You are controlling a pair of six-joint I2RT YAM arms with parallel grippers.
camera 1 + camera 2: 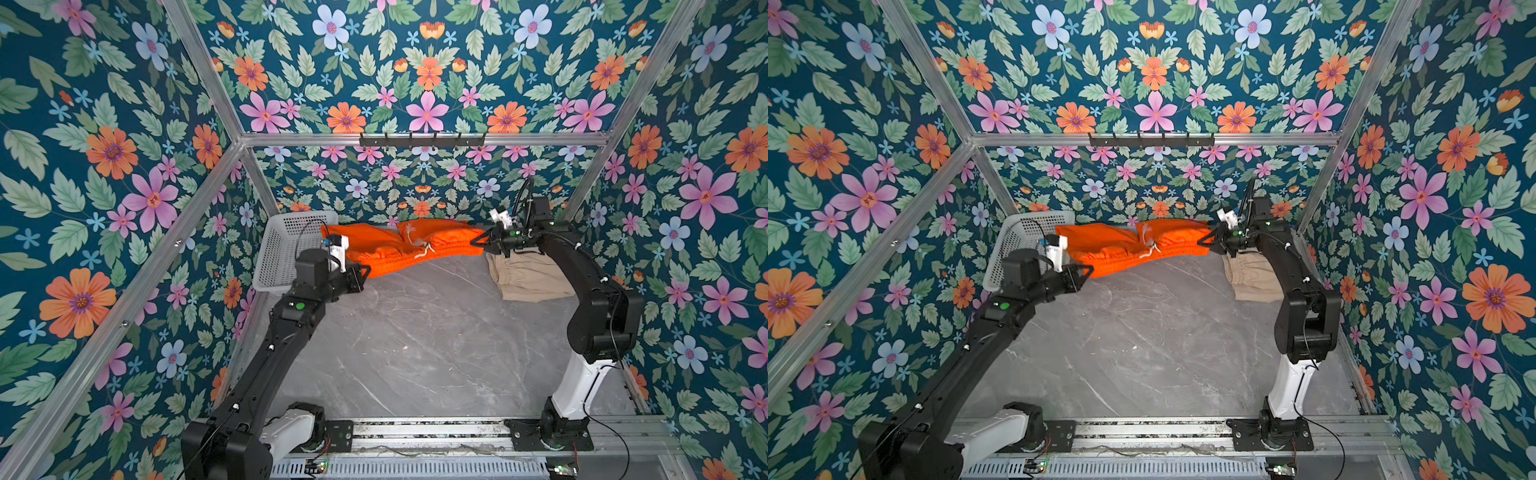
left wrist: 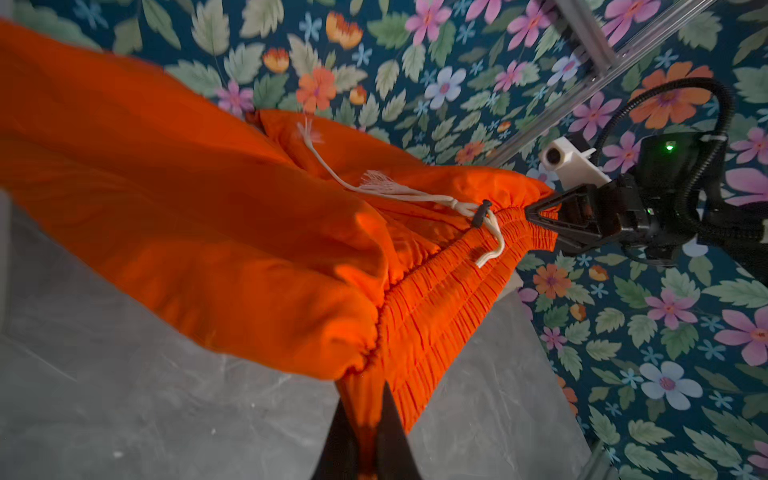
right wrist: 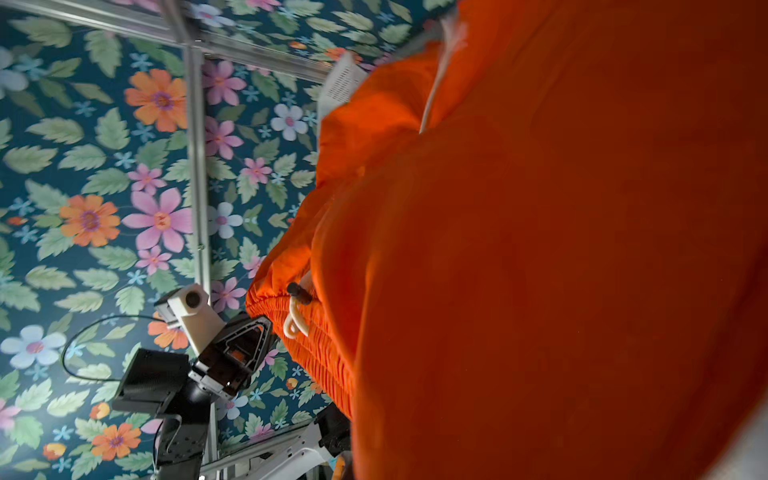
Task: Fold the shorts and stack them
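The orange shorts [image 1: 390,245] are held up over the far part of the bench [image 1: 415,332], near the back wall. Their gathered waistband is stretched in a line between the two tools. The legs bulge out behind this line, toward the wall; I cannot tell if they touch the bench. The white drawstring [image 1: 424,248] hangs from the middle of the waistband, and in the left wrist view its knot and frayed ends [image 2: 390,187] lie on the cloth.

The left tool [image 1: 366,270] is pressed together on the left end of the waistband; in the left wrist view its two dark fingers [image 2: 395,432] pinch the ribbed edge. The right tool [image 1: 476,242] is pressed together on the right end, and its black tip [image 2: 536,212] bites the gathered corner.

The beige shorts [image 1: 528,278] lie flat on the bench at the far right, under the right arm, which hides a part of them. They are apart from the orange pair.

The white basket [image 1: 282,245] stands tilted at the far left, behind the left arm, just beside the orange cloth.
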